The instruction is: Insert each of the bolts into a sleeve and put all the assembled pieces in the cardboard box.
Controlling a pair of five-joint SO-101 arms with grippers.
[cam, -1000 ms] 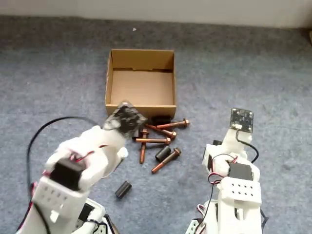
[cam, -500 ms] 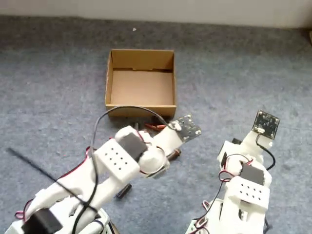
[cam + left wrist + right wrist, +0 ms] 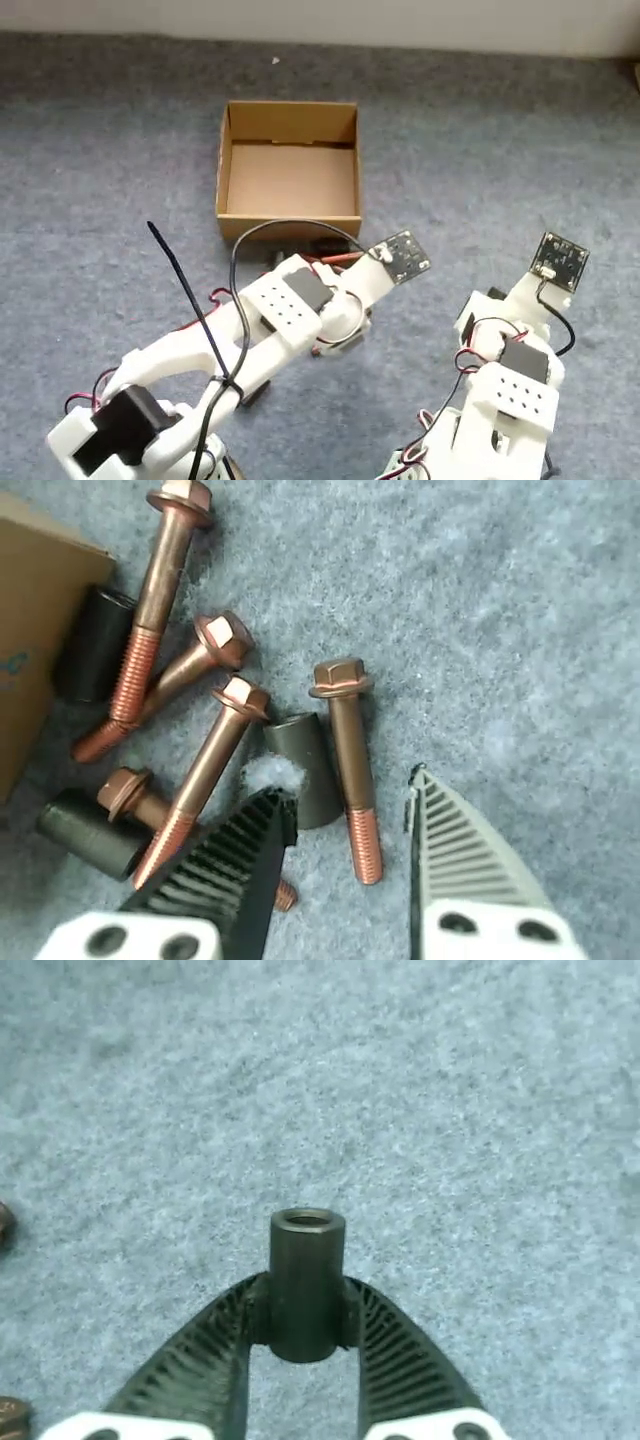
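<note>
Step in hand, by my judgement: fetching a bolt for the first assembly. No assembled piece lies in the cardboard box point(image 3: 290, 218).

Right gripper point(image 3: 303, 1295): jaws closed on a black sleeve point(image 3: 305, 1260), its open bore pointing away from the wrist, over bare carpet toward the right side.

Left gripper point(image 3: 350, 790): jaws open, one on each side of the threaded end of a copper bolt point(image 3: 345, 730). I cannot tell whether the fingertips touch it. A second sleeve point(image 3: 305, 770) lies along that bolt's shank, touching it.

The other bolts point(image 3: 210, 755) lie crossed in a heap just in front of the box's near wall. The box sits toward the far middle of the carpet.

Next move calls for:
- closing on the shank alone, since the dark finger is close to the second sleeve and could catch it;
- lifting the bolt clear of the heap;
- lining its thread up with the held sleeve's bore.

Surface: grey short-pile carpet point(image 3: 520, 140), probably enough grip to stop parts rolling. Room: a pale wall base point(image 3: 400, 20) runs along the carpet's far edge.
</note>
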